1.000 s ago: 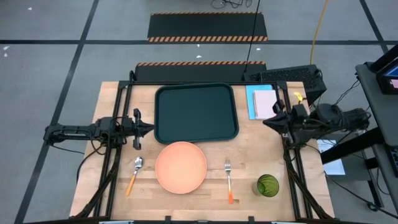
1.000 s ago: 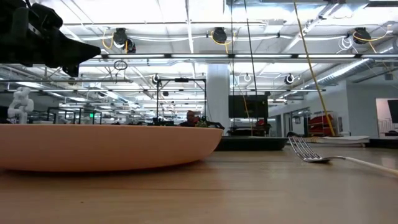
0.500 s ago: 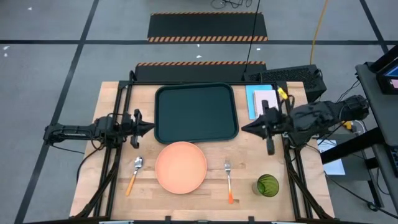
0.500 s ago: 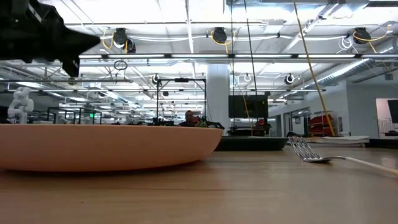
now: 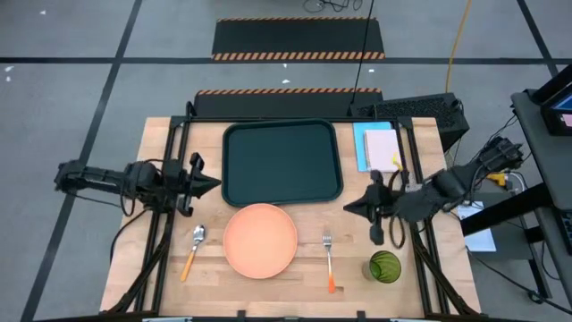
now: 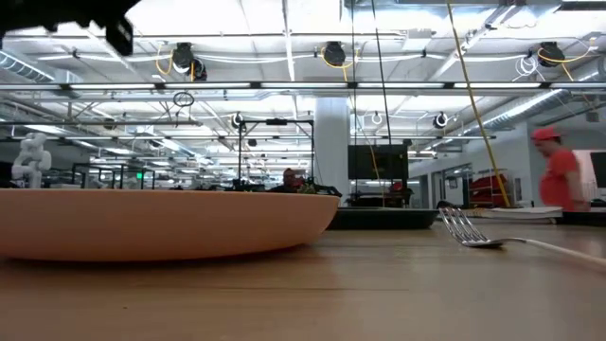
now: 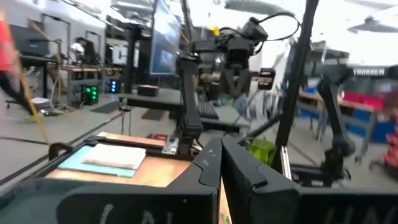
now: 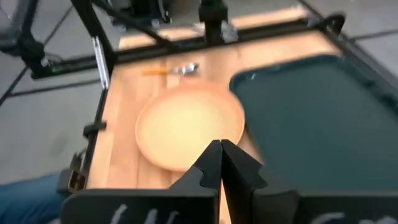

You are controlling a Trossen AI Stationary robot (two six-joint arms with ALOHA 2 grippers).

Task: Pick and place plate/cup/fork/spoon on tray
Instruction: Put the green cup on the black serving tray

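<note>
The dark tray lies at the table's far middle. The salmon-orange plate rests flat on the wood in front of it, and also shows in the right wrist view. The spoon lies left of the plate, the fork right of it, and the green cup stands at the near right. My left gripper is shut and empty, hovering left of the tray. My right gripper is shut and empty, above the wood between tray, fork and cup.
A pink-and-blue notepad lies right of the tray. Black frame rails run along the table's left and right sides. A person in red walks in the room behind the table. Bare wood shows between the plate and the cup.
My right gripper has swung from beside the notepad toward the table's left and near edge, and is now over the wood near the fork. My left gripper has risen, leaving only a corner of it in the low view. Both stay shut. The tableware has not moved.
</note>
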